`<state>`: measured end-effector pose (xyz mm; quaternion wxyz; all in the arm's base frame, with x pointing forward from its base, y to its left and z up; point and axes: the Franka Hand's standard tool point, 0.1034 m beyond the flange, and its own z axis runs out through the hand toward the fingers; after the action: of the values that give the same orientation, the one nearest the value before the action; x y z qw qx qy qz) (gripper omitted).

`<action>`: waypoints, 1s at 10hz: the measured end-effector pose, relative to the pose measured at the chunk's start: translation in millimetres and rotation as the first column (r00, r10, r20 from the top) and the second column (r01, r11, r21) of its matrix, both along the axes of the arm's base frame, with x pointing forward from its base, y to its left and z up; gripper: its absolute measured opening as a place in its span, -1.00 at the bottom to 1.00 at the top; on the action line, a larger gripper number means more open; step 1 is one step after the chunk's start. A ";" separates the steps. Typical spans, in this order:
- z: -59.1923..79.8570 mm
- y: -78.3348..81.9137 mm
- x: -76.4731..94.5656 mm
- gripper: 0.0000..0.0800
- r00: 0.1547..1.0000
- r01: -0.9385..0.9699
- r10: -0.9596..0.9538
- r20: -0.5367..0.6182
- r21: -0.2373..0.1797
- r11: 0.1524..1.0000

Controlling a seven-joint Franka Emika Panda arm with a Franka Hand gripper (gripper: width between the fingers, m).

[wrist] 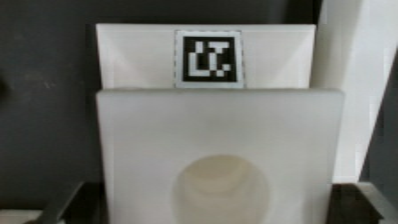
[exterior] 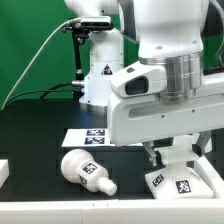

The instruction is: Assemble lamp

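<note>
The lamp's flat square base (exterior: 176, 183) sits on the black table at the exterior view's lower right, with tags on top. My gripper (exterior: 172, 158) is straight above it, with a finger down on each side. In the wrist view the base (wrist: 217, 120) fills the picture, showing one tag and its round socket hollow (wrist: 222, 188). The dark fingertips (wrist: 64, 206) press against its two side edges, so the gripper (wrist: 217, 208) is shut on the base. The round-headed bulb (exterior: 86, 172) lies on its side to the exterior view's left of the base. The shade is out of view.
The marker board (exterior: 88, 136) lies flat behind the bulb. The arm's white pedestal (exterior: 100, 72) stands at the back, with cables and a camera mount beside it. A small white object (exterior: 3, 172) is cut off at the exterior view's left edge.
</note>
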<state>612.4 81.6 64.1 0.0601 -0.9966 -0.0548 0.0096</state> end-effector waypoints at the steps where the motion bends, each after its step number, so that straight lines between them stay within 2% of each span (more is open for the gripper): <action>1: -0.4 0.1 -0.2 0.33 1.000 0.000 0.000 -0.001 0.000 1.000; 3: -2.1 0.2 -1.2 0.33 1.000 0.001 -0.001 -0.004 0.000 1.000; 4: -9.2 1.7 -3.5 0.33 1.000 0.004 -0.004 -0.013 0.001 1.000; 7: -10.0 5.7 7.6 0.33 1.000 0.025 -0.025 -0.002 0.004 1.000; 10: -10.1 7.0 9.5 0.33 0.998 0.057 -0.057 0.004 -0.001 0.998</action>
<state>621.9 88.6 54.0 0.0594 -0.9979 -0.0266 0.0061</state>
